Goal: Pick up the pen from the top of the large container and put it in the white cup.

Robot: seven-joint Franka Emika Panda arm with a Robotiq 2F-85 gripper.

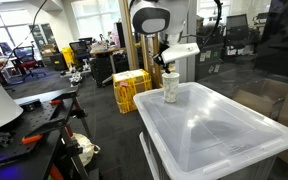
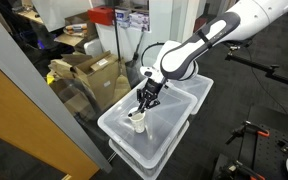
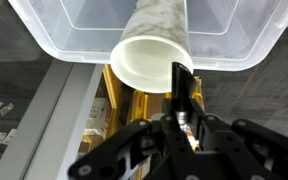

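The white cup stands on the lid of the large translucent container near one corner; it shows in both exterior views. My gripper hangs right above the cup and is shut on the black pen. In the wrist view the gripper holds the pen upright between its fingers, its tip at the rim of the cup's open mouth. The container's lid fills the top of that view.
A yellow crate stands on the floor beside the container. A glass partition and cardboard boxes lie on one side. A bench with tools is across the aisle.
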